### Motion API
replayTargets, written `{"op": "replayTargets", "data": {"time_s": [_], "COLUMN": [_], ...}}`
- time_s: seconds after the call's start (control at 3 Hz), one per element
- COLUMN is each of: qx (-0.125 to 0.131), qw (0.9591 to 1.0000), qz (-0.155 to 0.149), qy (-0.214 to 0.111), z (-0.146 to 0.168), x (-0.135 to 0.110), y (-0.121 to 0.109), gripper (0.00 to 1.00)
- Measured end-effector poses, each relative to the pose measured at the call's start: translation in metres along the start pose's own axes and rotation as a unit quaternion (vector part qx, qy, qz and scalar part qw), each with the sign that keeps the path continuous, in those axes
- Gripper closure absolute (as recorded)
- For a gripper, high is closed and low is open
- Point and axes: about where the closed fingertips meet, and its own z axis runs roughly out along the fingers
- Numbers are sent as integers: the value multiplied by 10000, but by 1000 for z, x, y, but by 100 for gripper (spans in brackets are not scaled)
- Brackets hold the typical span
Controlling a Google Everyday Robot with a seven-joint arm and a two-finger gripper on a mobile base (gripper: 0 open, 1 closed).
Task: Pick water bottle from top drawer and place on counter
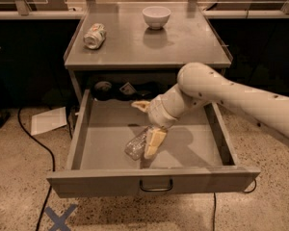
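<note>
I see the grey counter (188, 44) at the back. It is the flat top of the cabinet. Under it the top drawer (195, 148) is pulled all the way out toward me. Its front has a small dark handle (156, 186).

My robot's big white arm (231, 94) comes in from the right and bends down into the drawer. The gripper (141, 130) is low inside the drawer, a bit left of the middle. Its two pale fingers (155, 141) are spread wide apart and hold nothing. One finger points left toward the back of the drawer. The other points down at the drawer floor.

The water bottle (136, 147) is lying flat on the drawer floor, near the front and just left of the middle. It is on a slant. Its long side runs from the front left up to the back right. I can see the crinkly clear end pointing to the front left. The other end is hidden behind the lower finger, so I cannot tell where the cap is. I think that finger is touching the bottle, but I am not sure.

On the counter there is a white bowl (156, 16) at the back. A crushed can (95, 35) lies on its side at the left, well apart from the bowl.
</note>
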Motion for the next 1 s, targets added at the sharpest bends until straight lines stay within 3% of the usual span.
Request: {"op": "replayTargets", "data": {"time_s": [0.33, 0.67, 1.0], "qx": [-229, -231, -237], "qw": [9995, 9995, 9996], "qz": [-177, -177, 34], "qy": [-88, -88, 158], "z": [45, 45, 44], "x": [-9, -9, 17], "y": [13, 13, 12], "gripper": [0, 0, 0]}}
